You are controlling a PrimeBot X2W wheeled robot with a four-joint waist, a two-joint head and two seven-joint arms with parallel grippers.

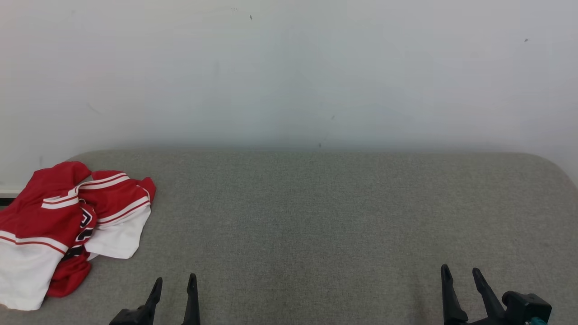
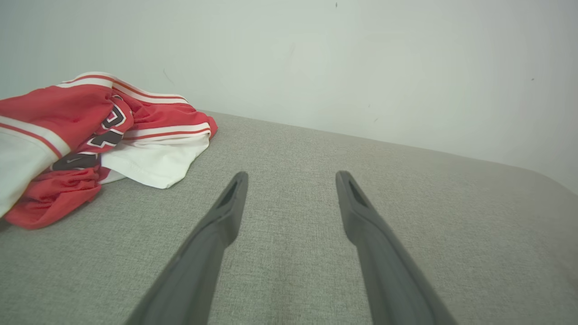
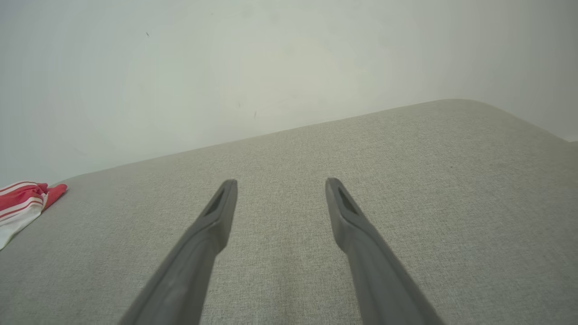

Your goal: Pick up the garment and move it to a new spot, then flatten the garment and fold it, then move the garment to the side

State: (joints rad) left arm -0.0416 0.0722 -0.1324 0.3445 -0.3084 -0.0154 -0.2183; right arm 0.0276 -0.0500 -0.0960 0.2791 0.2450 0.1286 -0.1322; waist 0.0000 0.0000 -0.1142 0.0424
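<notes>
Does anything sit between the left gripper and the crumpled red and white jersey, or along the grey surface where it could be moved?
Nothing visible does. Only grey fabric surface lies between the open left gripper and the crumpled red and white jersey at the surface's left end. The stretch toward the right gripper also shows nothing but fabric.

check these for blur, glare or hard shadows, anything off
Head view: soft, even light and no glare, with only a faint shadow where the grey surface meets the wall; the garment is sharp. Left wrist view: the left gripper blurs toward the lens. Right wrist view: the same blur on the right gripper, and the wide lens curves the surface's far edge.
</notes>
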